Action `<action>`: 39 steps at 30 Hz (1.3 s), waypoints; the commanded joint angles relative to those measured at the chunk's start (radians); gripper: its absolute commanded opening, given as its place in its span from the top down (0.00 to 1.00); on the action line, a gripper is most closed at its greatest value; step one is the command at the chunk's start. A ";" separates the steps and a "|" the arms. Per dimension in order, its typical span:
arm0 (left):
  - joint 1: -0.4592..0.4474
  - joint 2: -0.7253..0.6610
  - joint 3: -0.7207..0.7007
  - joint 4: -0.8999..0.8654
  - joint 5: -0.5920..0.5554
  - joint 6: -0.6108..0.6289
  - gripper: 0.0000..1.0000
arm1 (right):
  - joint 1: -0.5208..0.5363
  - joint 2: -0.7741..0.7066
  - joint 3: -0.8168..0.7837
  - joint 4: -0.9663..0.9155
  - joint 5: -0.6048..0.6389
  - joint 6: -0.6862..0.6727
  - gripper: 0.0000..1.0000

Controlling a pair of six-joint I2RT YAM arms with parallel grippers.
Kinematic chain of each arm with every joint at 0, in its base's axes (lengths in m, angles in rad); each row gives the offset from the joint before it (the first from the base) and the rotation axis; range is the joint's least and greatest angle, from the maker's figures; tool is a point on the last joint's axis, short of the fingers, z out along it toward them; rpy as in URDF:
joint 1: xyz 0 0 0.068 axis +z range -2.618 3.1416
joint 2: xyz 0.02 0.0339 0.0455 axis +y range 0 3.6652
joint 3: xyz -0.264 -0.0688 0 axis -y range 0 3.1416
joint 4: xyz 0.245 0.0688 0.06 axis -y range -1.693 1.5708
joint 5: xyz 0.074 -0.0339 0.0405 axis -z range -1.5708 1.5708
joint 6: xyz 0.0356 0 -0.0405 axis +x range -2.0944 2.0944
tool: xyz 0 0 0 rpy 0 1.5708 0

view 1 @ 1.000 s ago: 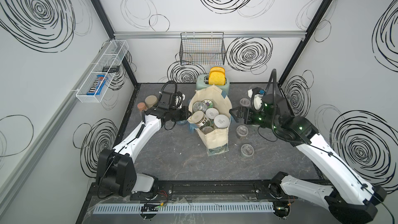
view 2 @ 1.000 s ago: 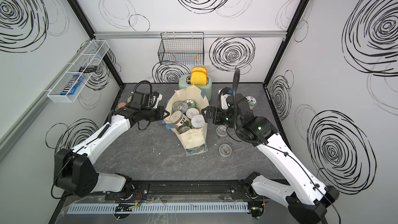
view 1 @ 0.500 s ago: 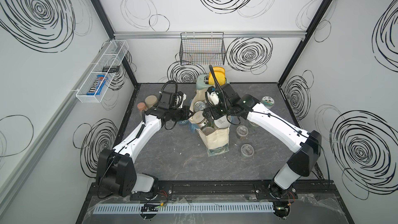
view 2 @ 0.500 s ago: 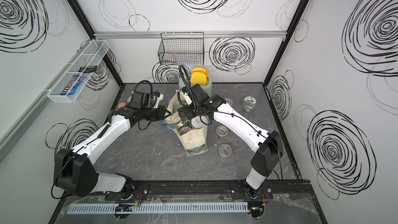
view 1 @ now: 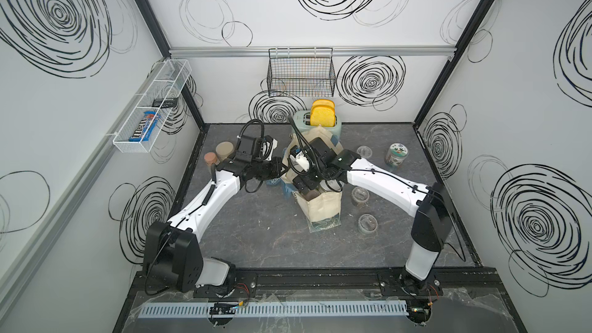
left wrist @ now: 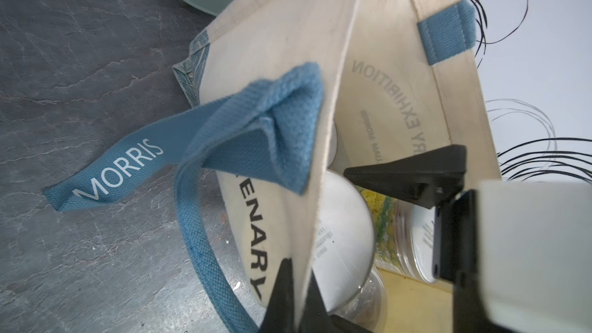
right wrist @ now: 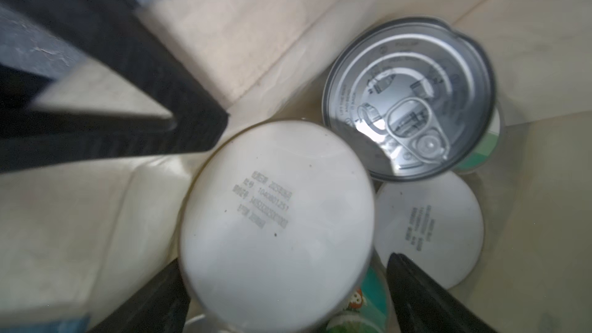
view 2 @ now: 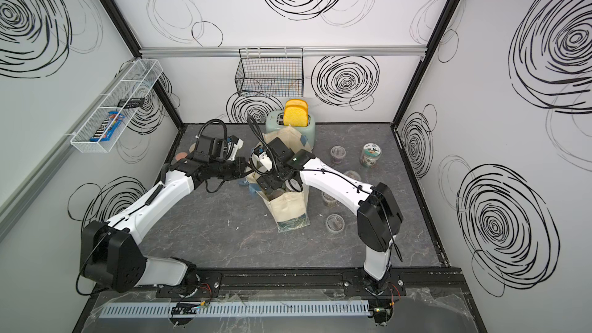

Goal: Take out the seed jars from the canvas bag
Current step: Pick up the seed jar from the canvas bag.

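The cream canvas bag stands at mid-table with its mouth open. My left gripper is shut on the bag's rim beside the blue strap. My right gripper is open inside the bag, with its fingers on either side of a white-lidded seed jar. Beside that jar are a pull-tab jar and another white-lidded jar. Several jars stand on the table right of the bag, among them a flower-lidded one and clear tubs.
A mint toaster with yellow toast stands right behind the bag. A tan-lidded jar and a pinkish-lidded jar sit at the back left by my left arm. A wire basket hangs on the back wall.
My right arm has swung from the right side of the table to the bag, and its open gripper has gone down into the mouth. The left gripper has kept its hold.
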State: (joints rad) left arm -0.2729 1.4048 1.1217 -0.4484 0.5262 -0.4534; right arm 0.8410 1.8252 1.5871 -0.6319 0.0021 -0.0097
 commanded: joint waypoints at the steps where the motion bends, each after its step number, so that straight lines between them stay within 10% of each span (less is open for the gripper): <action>1: -0.011 -0.027 0.065 0.049 0.067 -0.004 1.00 | 0.007 0.054 0.027 0.007 0.128 0.039 0.03; 8: -0.015 -0.032 0.076 0.027 0.056 0.004 1.00 | -0.005 0.064 0.004 0.081 0.199 0.091 0.01; 14: -0.017 -0.036 0.072 0.024 0.052 0.005 1.00 | -0.008 -0.020 0.002 0.105 0.178 0.098 0.26; 24: -0.015 -0.039 0.058 0.017 0.034 0.008 1.00 | -0.028 -0.260 -0.095 0.237 0.118 0.166 0.30; 39: -0.012 -0.047 0.038 0.012 0.023 0.016 1.00 | -0.381 -0.779 -0.587 0.371 0.261 0.421 0.33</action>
State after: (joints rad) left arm -0.2852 1.3991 1.1412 -0.4717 0.5163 -0.4522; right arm 0.5217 1.1217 1.0607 -0.2932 0.1524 0.3290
